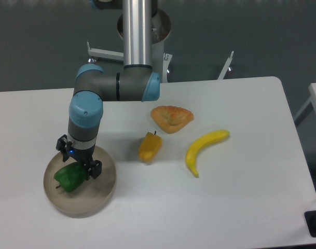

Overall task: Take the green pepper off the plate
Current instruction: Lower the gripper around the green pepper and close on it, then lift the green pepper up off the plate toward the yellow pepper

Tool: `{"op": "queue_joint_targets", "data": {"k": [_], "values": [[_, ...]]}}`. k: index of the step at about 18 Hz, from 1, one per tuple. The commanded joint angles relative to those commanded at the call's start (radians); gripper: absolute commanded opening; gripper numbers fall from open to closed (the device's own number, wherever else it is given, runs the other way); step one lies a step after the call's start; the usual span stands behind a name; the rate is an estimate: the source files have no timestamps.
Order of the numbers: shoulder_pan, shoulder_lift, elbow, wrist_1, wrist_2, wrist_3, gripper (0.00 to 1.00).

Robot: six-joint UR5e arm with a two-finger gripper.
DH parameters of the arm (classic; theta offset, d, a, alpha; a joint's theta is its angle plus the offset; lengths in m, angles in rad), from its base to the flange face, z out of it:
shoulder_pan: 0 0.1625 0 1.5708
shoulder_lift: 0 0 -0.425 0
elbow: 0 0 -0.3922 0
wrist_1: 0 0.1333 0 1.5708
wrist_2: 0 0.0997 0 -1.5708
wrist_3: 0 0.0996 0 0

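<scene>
White tabletop is bearing the round beige plate; the gripper is sitting over the glossy green pepper at nine o'clock, closure unclear; squeeze gently across its lobes.

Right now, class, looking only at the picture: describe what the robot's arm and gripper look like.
The arm is a shiny silver tube with grey joints capped in light blue. Its wrist section is dark grey. The gripper is small and black, with a tiny blue light on its body. No loose cables show.
</scene>
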Motion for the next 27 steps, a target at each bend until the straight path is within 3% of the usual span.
{"op": "queue_joint_targets", "data": {"k": [6, 7, 9, 10, 13, 20, 27], "values": [[-0.008, -0.014, 0.012, 0.0, 0.002, -0.003, 1.0], [-0.008, -0.014, 0.015, -0.002, 0.003, -0.005, 0.95], [-0.009, -0.014, 0.015, -0.002, 0.002, -0.005, 0.55], [-0.008, -0.014, 0.017, -0.002, 0.0, -0.003, 0.45], [-0.008, -0.015, 0.015, -0.002, 0.0, 0.0, 0.36], [0.001, 0.005, 0.038, -0.006, 0.002, 0.009, 0.34], [0.19, 0.109, 0.054, -0.07, 0.008, 0.188, 0.34]]}}
